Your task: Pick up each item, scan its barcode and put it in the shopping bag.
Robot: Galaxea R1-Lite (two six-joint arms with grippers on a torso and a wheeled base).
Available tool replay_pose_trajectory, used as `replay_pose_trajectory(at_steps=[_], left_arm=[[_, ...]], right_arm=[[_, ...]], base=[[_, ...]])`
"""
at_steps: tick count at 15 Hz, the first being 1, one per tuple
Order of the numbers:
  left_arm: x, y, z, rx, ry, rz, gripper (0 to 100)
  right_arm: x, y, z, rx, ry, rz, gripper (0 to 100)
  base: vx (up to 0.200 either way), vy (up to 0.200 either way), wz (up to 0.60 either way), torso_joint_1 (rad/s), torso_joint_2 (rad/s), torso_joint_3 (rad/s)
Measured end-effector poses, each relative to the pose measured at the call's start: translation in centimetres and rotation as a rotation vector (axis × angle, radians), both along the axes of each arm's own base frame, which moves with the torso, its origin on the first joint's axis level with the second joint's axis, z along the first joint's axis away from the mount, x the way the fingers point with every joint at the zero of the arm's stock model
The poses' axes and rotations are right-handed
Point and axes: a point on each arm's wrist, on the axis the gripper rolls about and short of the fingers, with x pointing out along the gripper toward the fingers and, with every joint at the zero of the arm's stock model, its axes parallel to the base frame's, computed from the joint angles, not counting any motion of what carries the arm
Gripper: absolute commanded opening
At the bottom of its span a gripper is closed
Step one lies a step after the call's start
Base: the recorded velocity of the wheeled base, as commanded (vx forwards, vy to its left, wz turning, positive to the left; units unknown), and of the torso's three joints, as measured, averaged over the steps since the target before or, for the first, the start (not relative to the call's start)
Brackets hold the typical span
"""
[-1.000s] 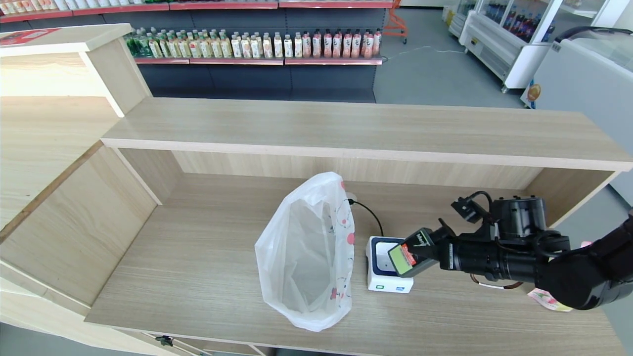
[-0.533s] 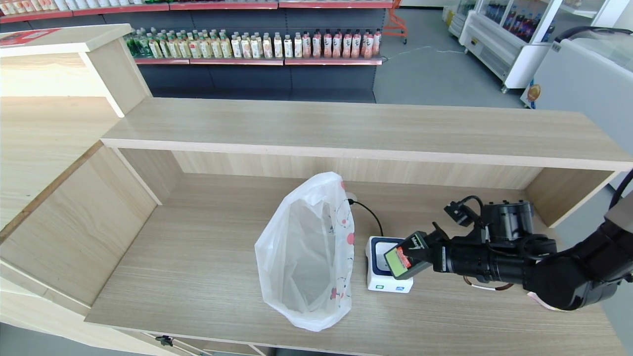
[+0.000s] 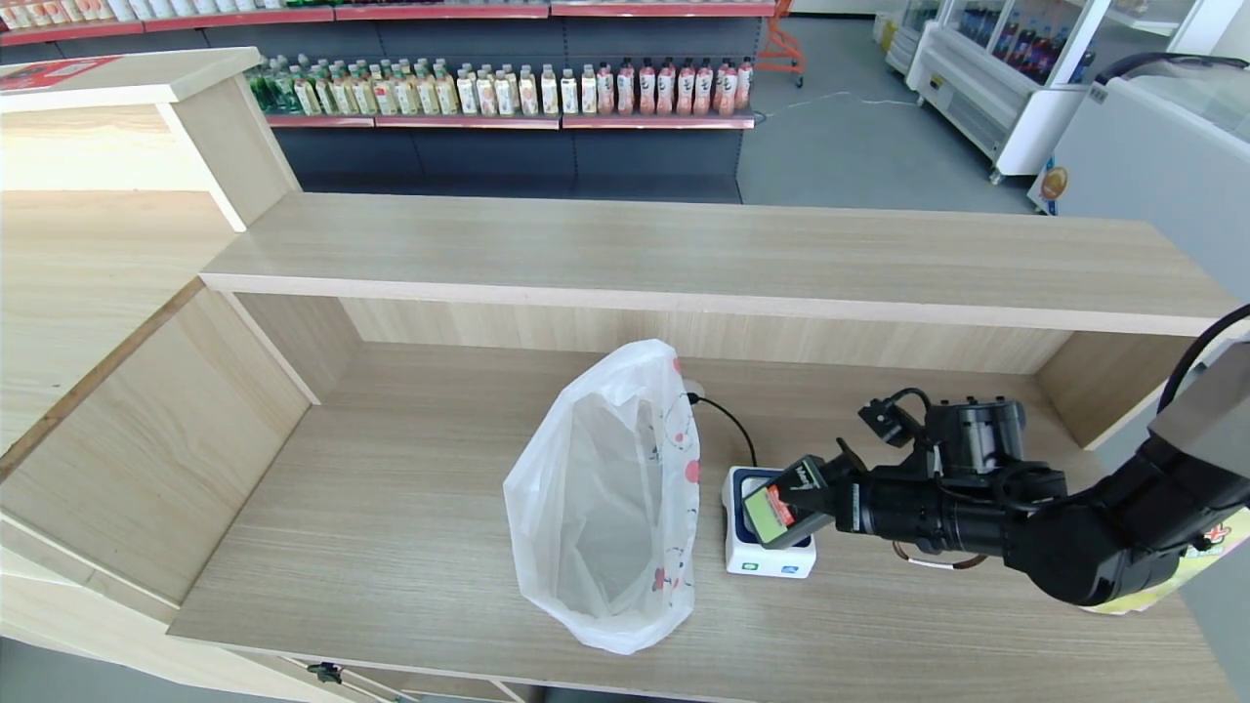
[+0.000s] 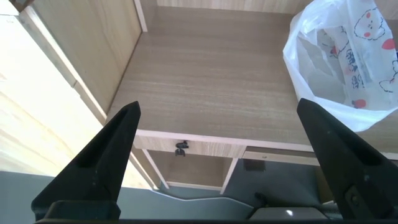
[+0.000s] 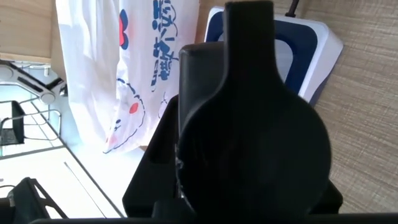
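Scanning step, seemingly: right gripper (image 3: 793, 496), clenched on small green-faced, red-labelled packet (image 3: 770, 516), just above white-and-blue countertop scanner (image 3: 757, 564). Left gripper (image 4: 217, 134): jaws released, empty. Next: carry packet over adjacent translucent white plastic shopping bag (image 3: 605, 508), then release.

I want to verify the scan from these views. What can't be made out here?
Barcode on the green item: too small in the head view; the right gripper blocks it in the right wrist view.
The scanner: window partly covered by the item, head view.
The packet low on the right: partly under the right arm and cut off by the edge, head view.
The shopping bag: contents blurred by creased plastic, head view.
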Motion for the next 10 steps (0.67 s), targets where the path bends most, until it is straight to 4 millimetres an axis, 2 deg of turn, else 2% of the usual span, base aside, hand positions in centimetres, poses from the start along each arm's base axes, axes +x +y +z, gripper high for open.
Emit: replay_pose_trajectory(at_steps=[8,10], left_arm=[[0.0,0.0,0.0,0.000,0.000,0.000,100],[0.0,0.0,0.0,0.000,0.000,0.000,100]], right_arm=[[0.2,0.7,0.0,-0.024,-0.024,-0.030,0],[-0.4,0.4,1.5,-0.009,-0.099,-0.033,0]], base=[[0.000,0.000,0.00,0.000,0.00,0.000],[0.000,0.000,0.00,0.000,0.00,0.000]])
